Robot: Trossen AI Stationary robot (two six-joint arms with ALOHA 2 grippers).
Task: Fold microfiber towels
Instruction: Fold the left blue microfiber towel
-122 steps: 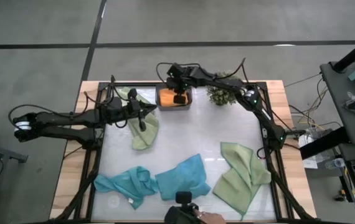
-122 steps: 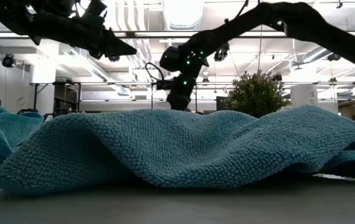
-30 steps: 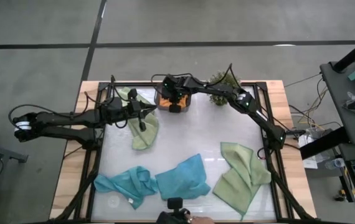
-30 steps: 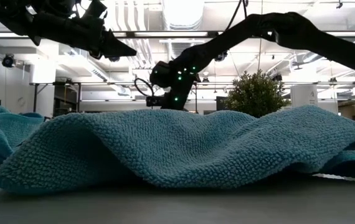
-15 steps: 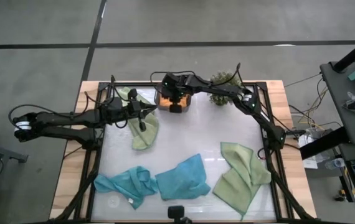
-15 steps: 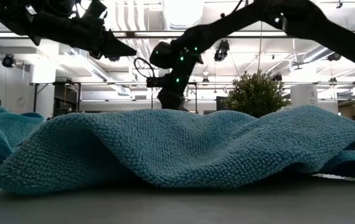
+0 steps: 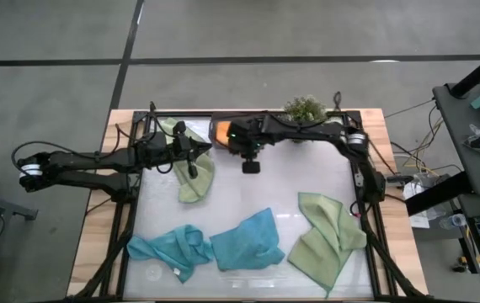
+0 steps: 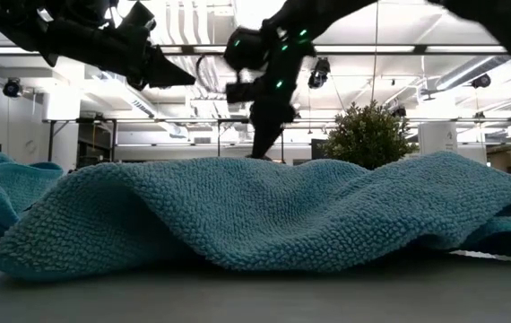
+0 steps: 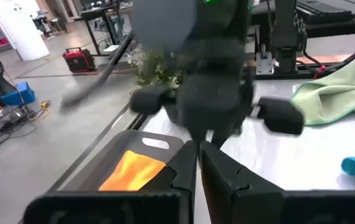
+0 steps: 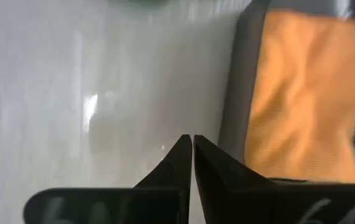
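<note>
An orange towel [image 7: 220,130] [image 10: 305,106] lies in a dark grey tray [image 10: 240,87] at the far edge. My right gripper [image 7: 248,166] [image 10: 192,144] hangs shut just near of the tray, above bare table, holding nothing. My left gripper [image 7: 193,160] [image 9: 199,152] is shut and hovers over a crumpled sage green towel [image 7: 194,175] at the far left; nothing shows between its fingers. Two teal towels [image 7: 248,240] [image 7: 168,248] and a second sage green towel [image 7: 328,236] lie crumpled along the near edge.
A small potted plant [image 7: 305,108] stands at the far edge, right of the tray. A black frame [image 7: 122,227] runs around the table. Bare white table [image 7: 274,185] lies between the tray and the near towels. One teal towel [image 8: 264,211] fills the low view.
My right gripper has drawn back from over the tray toward the table's middle and risen, staying shut with nothing in it. The orange towel stays in the tray.
</note>
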